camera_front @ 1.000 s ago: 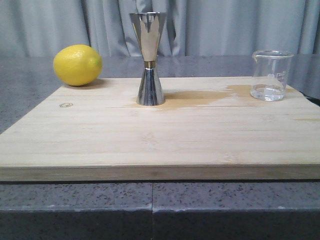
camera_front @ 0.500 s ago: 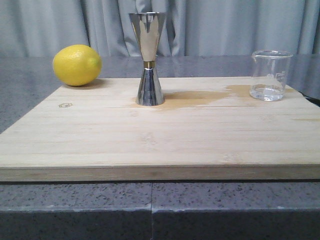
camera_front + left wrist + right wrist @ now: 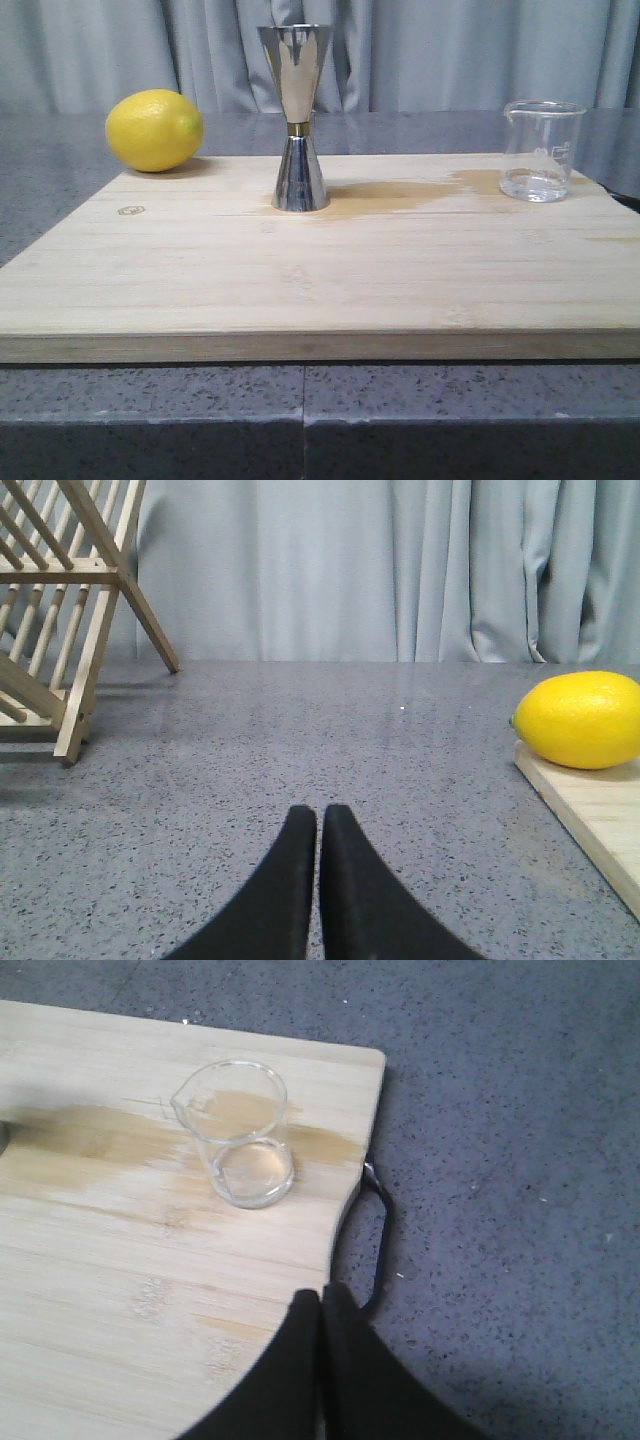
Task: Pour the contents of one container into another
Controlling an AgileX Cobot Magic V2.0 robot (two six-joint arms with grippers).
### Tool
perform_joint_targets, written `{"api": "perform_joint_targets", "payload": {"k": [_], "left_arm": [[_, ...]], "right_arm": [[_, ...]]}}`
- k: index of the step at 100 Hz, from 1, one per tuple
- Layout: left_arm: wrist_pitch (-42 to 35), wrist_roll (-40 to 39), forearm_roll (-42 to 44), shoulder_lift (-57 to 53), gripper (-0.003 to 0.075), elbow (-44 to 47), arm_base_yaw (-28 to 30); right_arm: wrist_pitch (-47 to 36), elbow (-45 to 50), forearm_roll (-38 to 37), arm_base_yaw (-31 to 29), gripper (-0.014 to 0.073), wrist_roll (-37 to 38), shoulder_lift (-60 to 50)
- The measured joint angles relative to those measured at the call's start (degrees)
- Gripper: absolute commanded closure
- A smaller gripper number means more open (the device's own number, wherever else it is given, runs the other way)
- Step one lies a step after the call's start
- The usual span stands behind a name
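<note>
Right wrist view puts the glass beaker upright in the frame's upper middle, just beyond the empty pinched-together right claw — the nearer arm — while the left claw, likewise closed, faces bare tabletop.

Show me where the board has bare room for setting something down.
The board's whole near half, in front of the jigger and beaker, is bare. The far edge holds those two; the lemon sits at its far-left corner.
</note>
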Motion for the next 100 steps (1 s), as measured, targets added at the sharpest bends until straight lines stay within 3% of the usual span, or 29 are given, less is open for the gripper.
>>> {"api": "perform_joint_targets", "payload": {"k": [71, 100], "left_arm": [[0.0, 0.12, 0.0, 0.0, 0.0739, 0.0, 0.0], [0.0, 0.12, 0.0, 0.0, 0.0739, 0.0, 0.0]], "right_arm": [[0.0, 0.0, 0.0, 0.0, 0.065, 0.0, -0.43], [-2.7, 5.33, 0.87, -6.36, 0.065, 0.0, -12.78]]}}
